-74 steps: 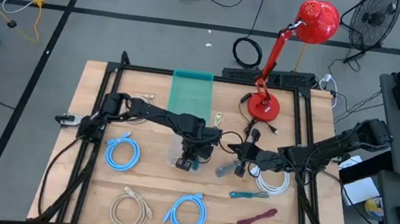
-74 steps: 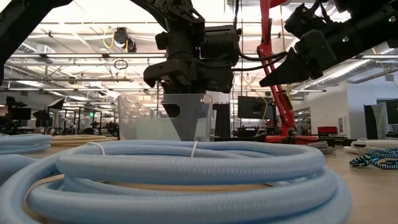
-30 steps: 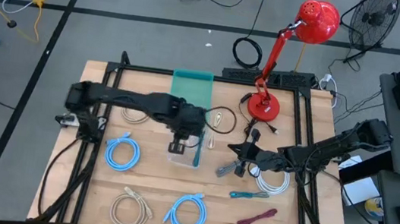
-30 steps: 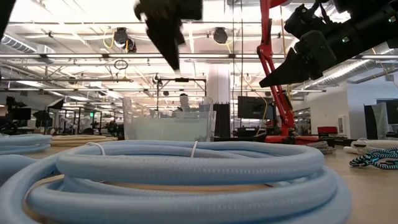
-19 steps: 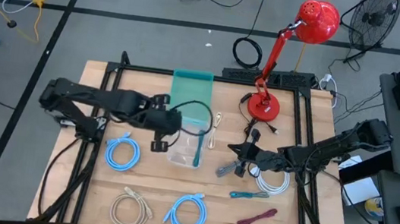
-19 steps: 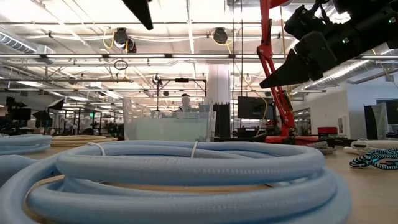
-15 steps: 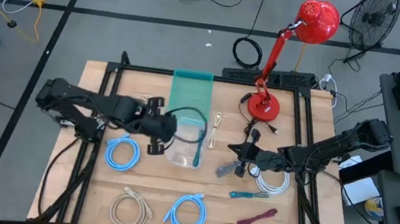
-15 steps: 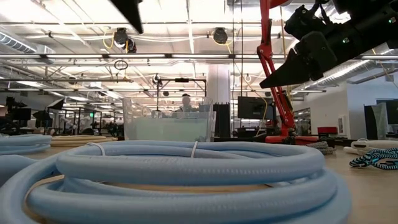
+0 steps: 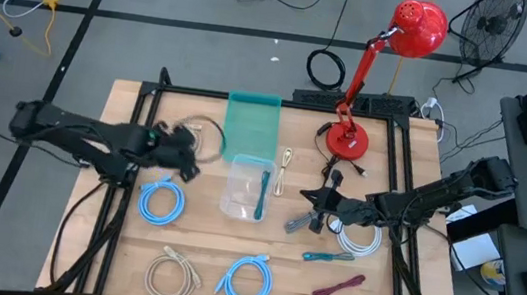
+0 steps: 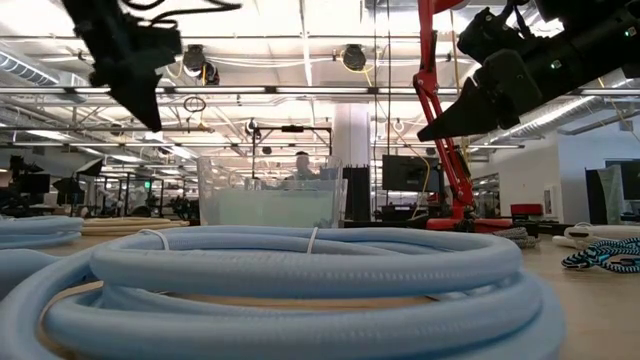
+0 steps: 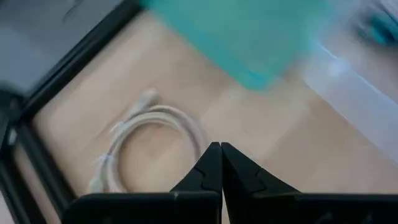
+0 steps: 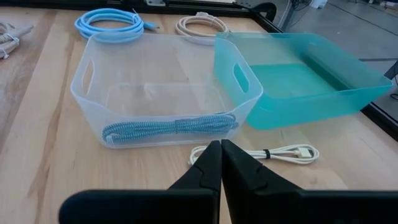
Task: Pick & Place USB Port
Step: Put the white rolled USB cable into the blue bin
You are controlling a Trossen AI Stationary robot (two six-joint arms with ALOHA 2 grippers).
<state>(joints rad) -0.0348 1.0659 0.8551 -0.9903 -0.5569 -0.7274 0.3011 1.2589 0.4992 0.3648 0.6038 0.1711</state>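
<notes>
In the high view the clear plastic bin (image 9: 247, 187) sits mid-frame on the wooden tabletop (image 9: 201, 246), touching the near edge of the teal bin (image 9: 252, 121) above it, and a teal braided USB cable (image 9: 262, 196) lies inside along the clear bin's right wall; the right wrist view shows that cable gathered in a bundle on the bin floor. The left hand (image 9: 185, 153) sits left of centre, off to the left of both bins, fingers pressed together on nothing, and its own camera looks past the closed tips at a coiled beige cable (image 11: 146, 146) lying beside the teal bin. The right hand (image 9: 301, 222) waits right of centre, just right of the clear bin, also pinched shut and empty, with a white USB cable (image 12: 261, 152) lying on the wood between it and the bins. With one cable in the bin, the step in hand looks like going for another. To do it well, the left hand should spread its fingers before descending, come down square over one strand of the beige coil rather than the middle of the loop, and close where the strands are bundled so the coil lifts as one piece. Carry it high enough to clear the bin wall and release low inside, so the loose ends do not drape over the rim.
</notes>
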